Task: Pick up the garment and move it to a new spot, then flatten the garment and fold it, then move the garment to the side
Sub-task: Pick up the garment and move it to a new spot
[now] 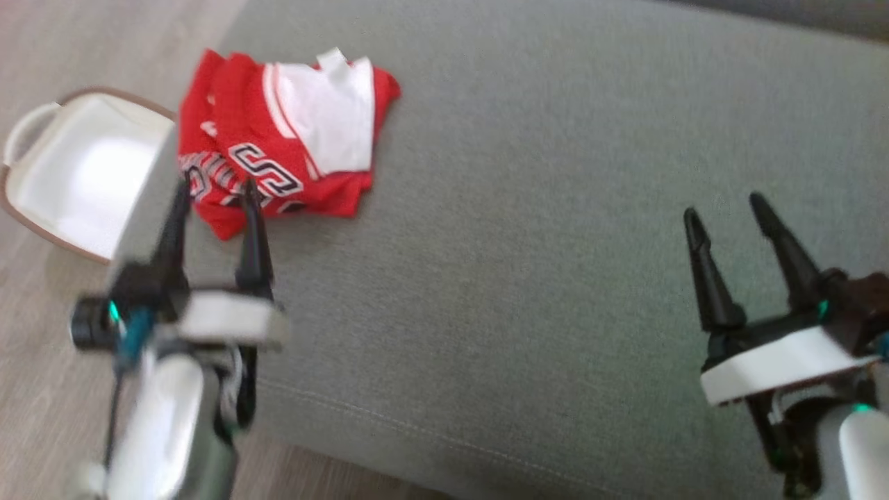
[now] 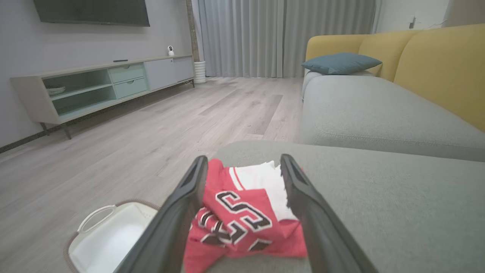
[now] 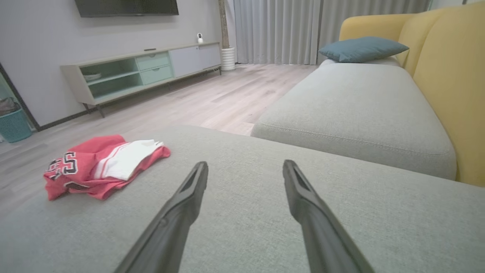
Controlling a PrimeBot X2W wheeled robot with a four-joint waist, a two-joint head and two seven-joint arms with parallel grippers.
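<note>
Noted on the grey seat cushion point(image 1: 528, 250): garment point(image 1: 278, 149), a red jersey with a white panel and dark-outlined white lettering. Loosely bunched rather than laid flat, layers overlapping, white panel uppermost on the far side. Position: close to the cushion's left edge, toward the far corner.

Just beside that edge, down on the wooden floor point(image 2: 159, 125): a white tub point(image 1: 76, 173) with a loop handle and a brown rim, tucked partly behind the cushion's edge.

Left tool point(image 1: 217, 187): fingers spread wide, nothing between them. Blurred in the head view. Fingertips drawn over the near edge of the garment there; cannot tell whether touching the cloth or hovering above it. Along the left wrist view, lettering and white panel framed in the gap between the two fingers.

Right tool point(image 1: 724, 208): fingers likewise wide apart, empty. Poised over bare cushion on the right side, well apart from the garment. Along the right wrist view, garment off to the left, plain grey fabric ahead.

Background: second grey seat point(image 3: 360, 110) with yellow backrest point(image 3: 451, 83), teal pillow point(image 3: 362, 48) at its far end, low media cabinet point(image 3: 140, 70) against the wall, grey curtains point(image 3: 276, 30), teal basket point(image 3: 14, 127) on the floor at far left.
</note>
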